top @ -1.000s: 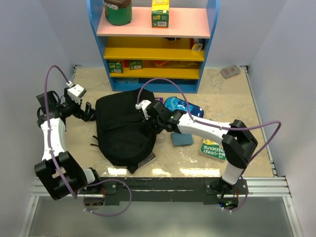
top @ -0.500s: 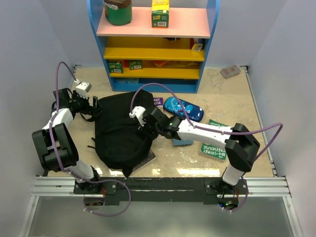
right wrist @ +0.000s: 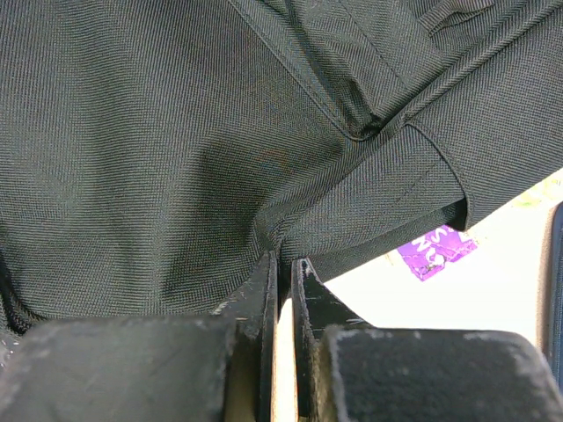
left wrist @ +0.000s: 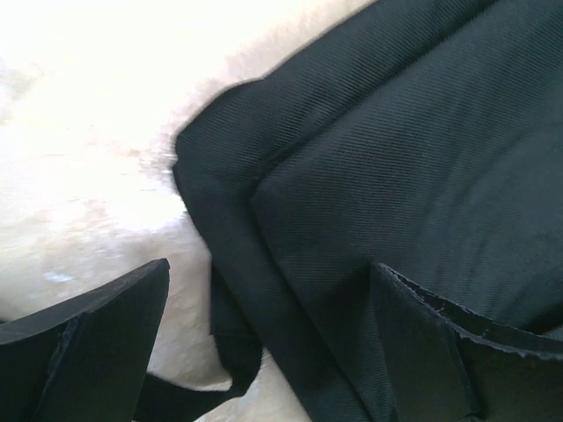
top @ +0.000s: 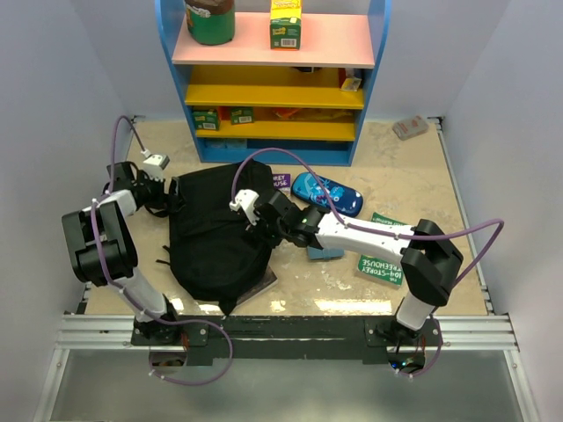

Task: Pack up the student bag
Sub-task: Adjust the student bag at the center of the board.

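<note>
Barely started: soft black fabric backpack (top: 211, 237) is pinched by the closed right gripper (right wrist: 283, 260), left gripper (left wrist: 271, 268) is held open at nine o'clock, green paperback book (top: 380, 264) left unpacked at four.

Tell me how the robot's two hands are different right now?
The left gripper is wide open; the right gripper is shut. The left gripper grips nothing, with a corner of the bag between its jaws; the right gripper pinches a fold of the bag's cloth. Both are at the same black bag.
</note>
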